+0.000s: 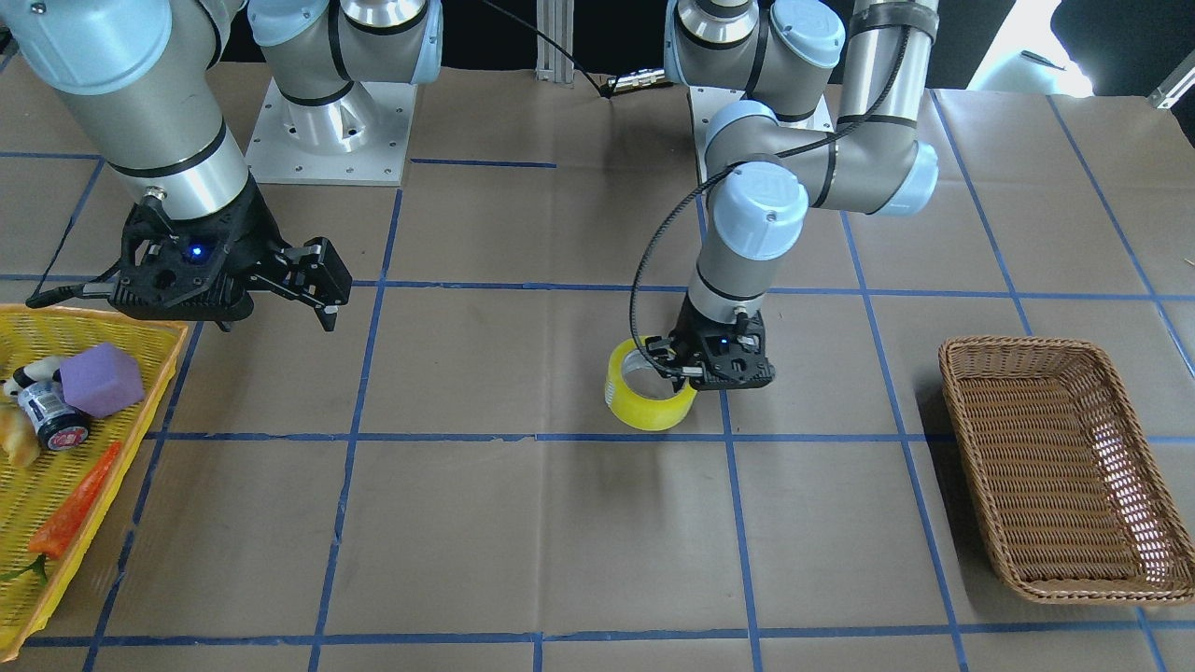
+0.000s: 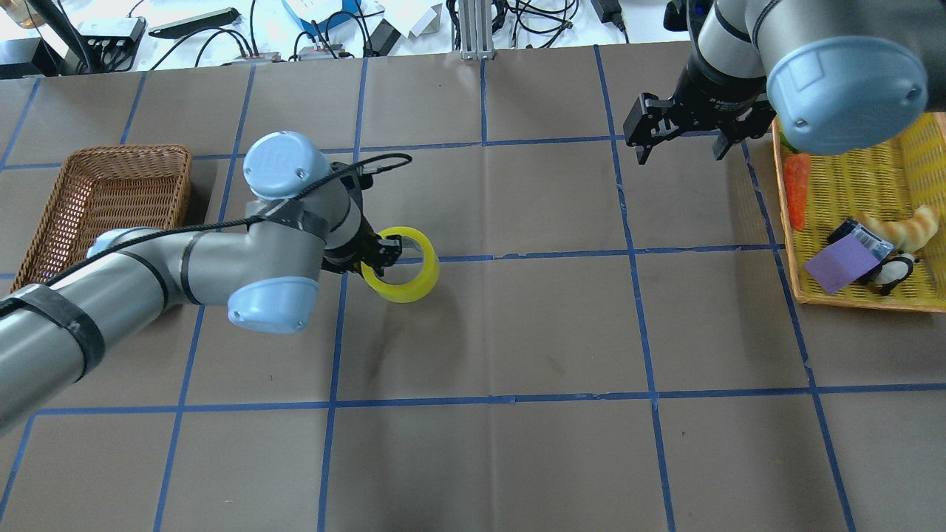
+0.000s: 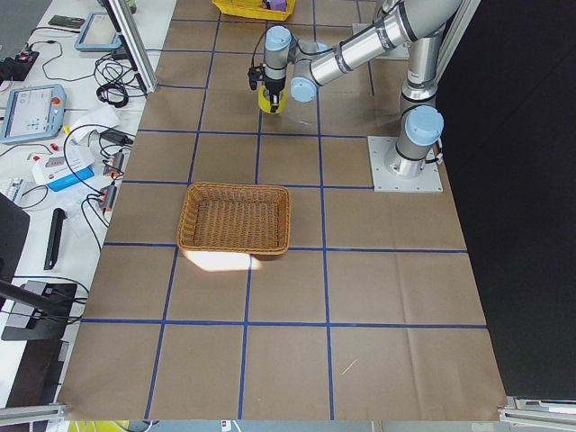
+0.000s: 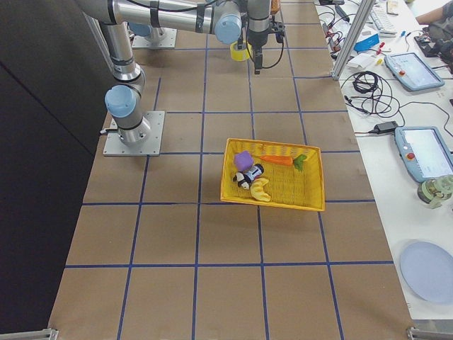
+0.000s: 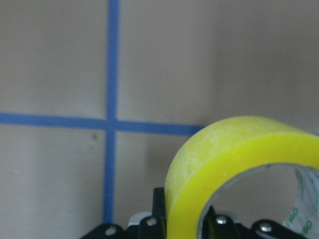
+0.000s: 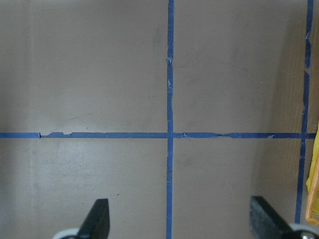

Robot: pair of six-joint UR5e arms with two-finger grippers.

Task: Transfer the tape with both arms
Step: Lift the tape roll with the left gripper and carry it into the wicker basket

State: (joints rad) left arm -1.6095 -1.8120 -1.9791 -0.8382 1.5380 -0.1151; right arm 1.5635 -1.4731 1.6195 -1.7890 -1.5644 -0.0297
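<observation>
The tape (image 1: pixel 644 403) is a yellow roll with a pale core, near the table's middle. It also shows in the overhead view (image 2: pixel 408 284) and fills the lower right of the left wrist view (image 5: pixel 234 149). My left gripper (image 1: pixel 674 371) is shut on the roll's wall, one finger inside the ring and one outside; it shows in the overhead view too (image 2: pixel 384 255). The roll looks slightly off the paper, but I cannot tell for sure. My right gripper (image 1: pixel 322 280) is open and empty, hovering beside the yellow tray, far from the tape; its two fingertips (image 6: pixel 97 219) show wide apart over bare paper.
A brown wicker basket (image 1: pixel 1018 343) stands empty on my left side (image 2: pixel 126 150). A yellow tray (image 1: pixel 93 322) on my right side (image 2: pixel 857 299) holds a purple cube (image 1: pixel 101 380), a small jar (image 1: pixel 51 411), a carrot (image 1: pixel 75 509) and other items.
</observation>
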